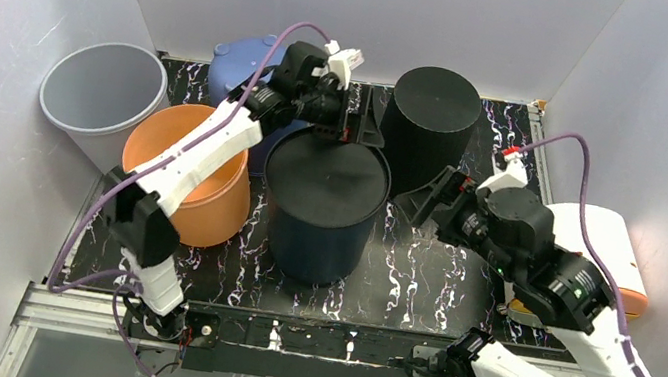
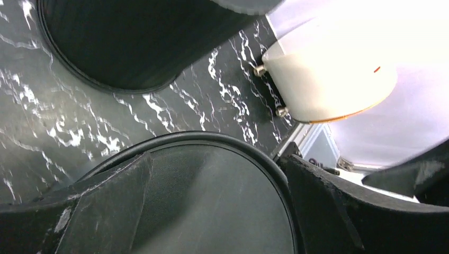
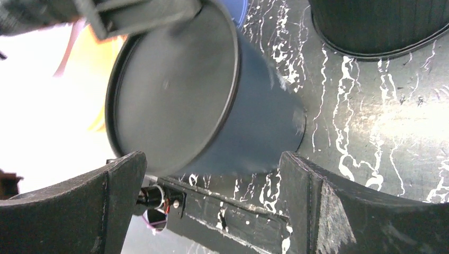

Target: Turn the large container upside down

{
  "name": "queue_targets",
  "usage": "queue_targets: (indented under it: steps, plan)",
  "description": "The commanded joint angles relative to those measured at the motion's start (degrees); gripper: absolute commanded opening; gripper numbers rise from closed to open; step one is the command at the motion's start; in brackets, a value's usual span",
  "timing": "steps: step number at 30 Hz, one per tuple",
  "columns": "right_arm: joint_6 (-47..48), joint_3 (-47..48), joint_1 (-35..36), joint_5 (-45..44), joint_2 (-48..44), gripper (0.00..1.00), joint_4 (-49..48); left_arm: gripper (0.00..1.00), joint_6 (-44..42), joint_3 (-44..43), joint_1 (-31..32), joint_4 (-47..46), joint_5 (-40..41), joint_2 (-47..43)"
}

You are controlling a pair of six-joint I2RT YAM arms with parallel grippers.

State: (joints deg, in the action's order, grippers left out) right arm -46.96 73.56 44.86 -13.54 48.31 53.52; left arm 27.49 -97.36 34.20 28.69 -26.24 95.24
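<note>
Grey bucket (image 1: 98, 85) beside orange bucket (image 1: 216, 202) at left; black bucket (image 1: 434, 108) at back.

Large container (image 1: 323, 197) dark navy; tabletop (image 1: 416, 283) black (white marbled veins) — orange bucket (image 1: 220, 211), grey bucket (image 1: 102, 91).

A: What carries everything?
B: A black tabletop (image 1: 415, 288) veined with white, filling the middle of the overhead frame.
A: And on it?
B: At centre, a dark container (image 1: 321, 217) standing closed end up. To its upper right, a black ribbed container (image 1: 431, 113), also closed end up. Left of centre, an orange bucket (image 1: 215, 210), mouth up, with a blue container (image 1: 233, 66) behind it. A grey bucket (image 1: 102, 96) stands at the upper left edge. I can't tell whether it rests on the top.
</note>
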Motion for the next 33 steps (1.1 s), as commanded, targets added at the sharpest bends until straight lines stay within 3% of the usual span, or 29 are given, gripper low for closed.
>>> queue_targets:
  steps: [1, 10, 26, 33]
  plan:
    - [-0.91, -3.93, -0.1, 4.27, -3.46, 0.98, 0.48, 0.98, -4.47, -9.33, -0.96, 3.54, 0.22, 9.57]
    - [-5.5, -22.48, -0.05, 19.6, -8.76, 0.97, -16.81, 0.98, -5.7, -23.84, -0.83, 7.05, -0.96, 16.64]
    - [-15.39, -39.01, 0.02, 27.16, -9.36, 0.97, -36.12, 0.99, -3.41, -14.37, -0.84, 4.58, -1.28, 7.24]
    - [-18.62, -41.22, 0.04, 26.82, -11.31, 0.97, -38.22, 0.99, -3.44, -14.64, -0.87, 4.98, -1.27, 6.4]
